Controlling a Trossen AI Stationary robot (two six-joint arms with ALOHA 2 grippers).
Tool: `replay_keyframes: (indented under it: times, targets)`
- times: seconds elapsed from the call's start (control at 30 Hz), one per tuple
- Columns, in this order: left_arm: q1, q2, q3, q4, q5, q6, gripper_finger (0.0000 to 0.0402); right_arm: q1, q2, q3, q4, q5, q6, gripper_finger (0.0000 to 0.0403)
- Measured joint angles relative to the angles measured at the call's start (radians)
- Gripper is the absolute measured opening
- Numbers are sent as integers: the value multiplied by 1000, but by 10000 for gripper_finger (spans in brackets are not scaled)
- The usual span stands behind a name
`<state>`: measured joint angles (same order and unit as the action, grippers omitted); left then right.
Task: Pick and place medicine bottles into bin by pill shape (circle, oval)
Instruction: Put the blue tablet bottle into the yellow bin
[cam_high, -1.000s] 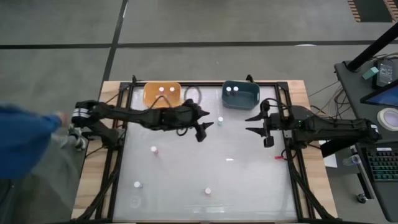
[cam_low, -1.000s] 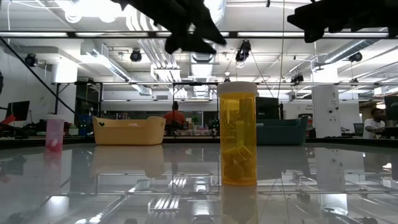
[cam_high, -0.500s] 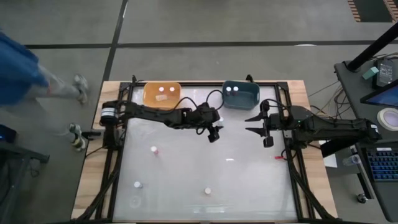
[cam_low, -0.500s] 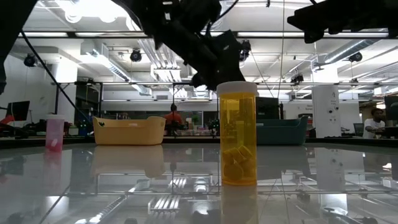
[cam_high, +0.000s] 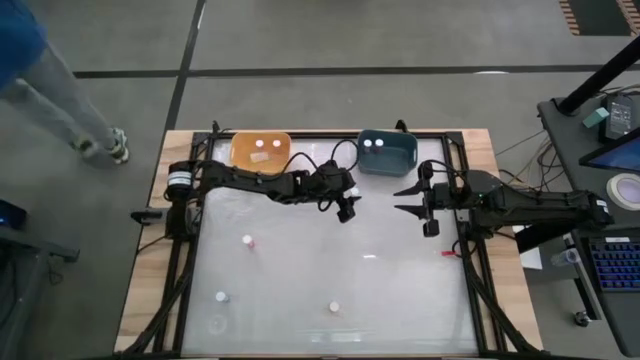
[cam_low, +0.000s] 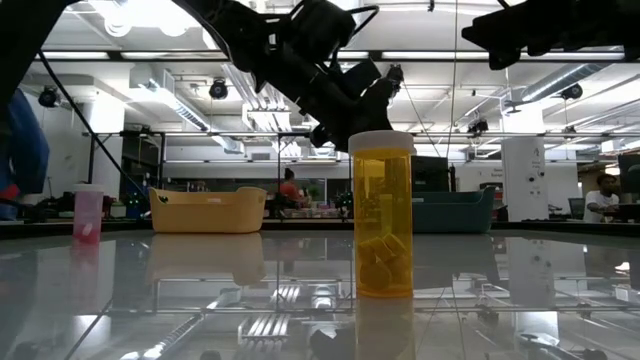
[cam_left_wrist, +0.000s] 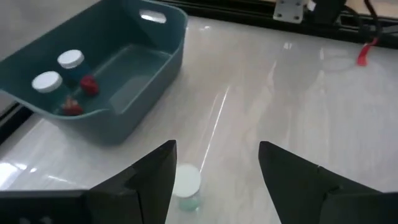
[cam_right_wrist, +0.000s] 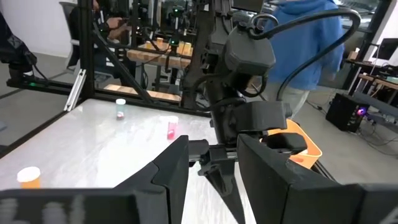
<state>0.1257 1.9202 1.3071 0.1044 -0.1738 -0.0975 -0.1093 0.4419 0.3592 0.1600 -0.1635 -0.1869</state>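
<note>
A tiny bottle with a white cap and a greenish body (cam_left_wrist: 185, 182) stands upright on the white table, just in front of the teal bin (cam_high: 387, 152). My left gripper (cam_high: 347, 204) is open and hovers at it; in the left wrist view (cam_left_wrist: 214, 171) the bottle stands beside one finger, touching nothing. The teal bin (cam_left_wrist: 106, 68) holds two white-capped bottles. The orange bin (cam_high: 261, 150) also holds two. My right gripper (cam_high: 404, 200) is open and empty at the table's right, pointing left.
A pink bottle (cam_high: 247, 240) and two white-capped ones (cam_high: 221, 296) (cam_high: 334, 307) stand on the near half of the table. An amber bottle (cam_low: 381, 215) stands close to the low camera. A person in blue (cam_high: 40, 70) walks past the far left corner.
My left gripper has gone toward the table's right edge and a little down, reaching the small bottle in front of the teal bin. The person in blue has moved from the table's left side toward the far left.
</note>
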Motion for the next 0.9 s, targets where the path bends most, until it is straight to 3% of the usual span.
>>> replay_keyframes:
  times: [0.27,0.9]
  targets:
    - [0,58,-1,109,1,6,213,0,0,0,-4,1,-16,128]
    - [23,95,-8,102,-53,27,212,0,0,0,-21,6,-26,128]
